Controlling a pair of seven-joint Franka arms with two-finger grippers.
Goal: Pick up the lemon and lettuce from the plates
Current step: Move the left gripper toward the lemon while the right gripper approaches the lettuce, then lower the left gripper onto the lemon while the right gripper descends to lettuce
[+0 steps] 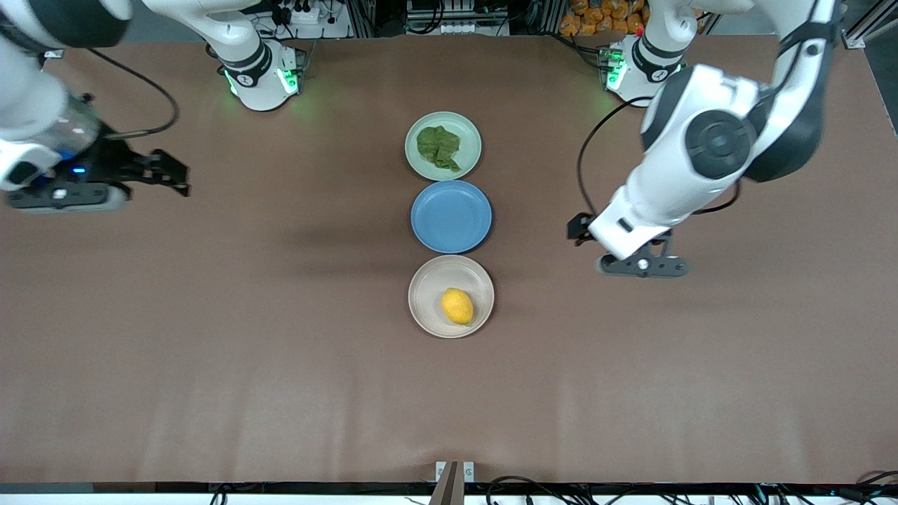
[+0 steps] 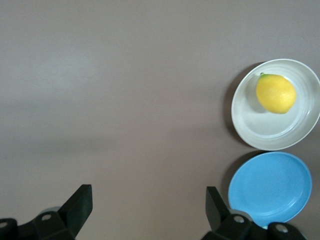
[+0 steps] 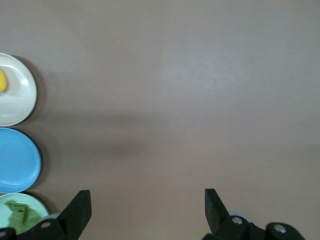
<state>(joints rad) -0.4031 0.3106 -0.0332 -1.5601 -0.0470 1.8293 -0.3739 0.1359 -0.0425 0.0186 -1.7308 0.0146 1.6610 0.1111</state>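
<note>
The yellow lemon (image 1: 457, 306) (image 2: 275, 93) lies on the beige-cream plate (image 1: 425, 280) (image 2: 270, 136), the dish nearest the front camera. The dark green lettuce (image 1: 438, 147) (image 3: 17, 217) lies on the mint plate (image 1: 468, 132) (image 3: 30, 199), farthest from the camera. My left gripper (image 1: 579, 229) (image 2: 149, 200) hangs open and empty over bare table toward the left arm's end, beside the blue dish. My right gripper (image 1: 175, 179) (image 3: 147, 202) hangs open and empty over bare table toward the right arm's end.
A round blue dish (image 1: 450, 216) (image 2: 270, 187) (image 3: 17, 160) sits empty between the two plates, all three in a line down the table's middle. Brown table (image 1: 280, 351) stretches wide on both sides.
</note>
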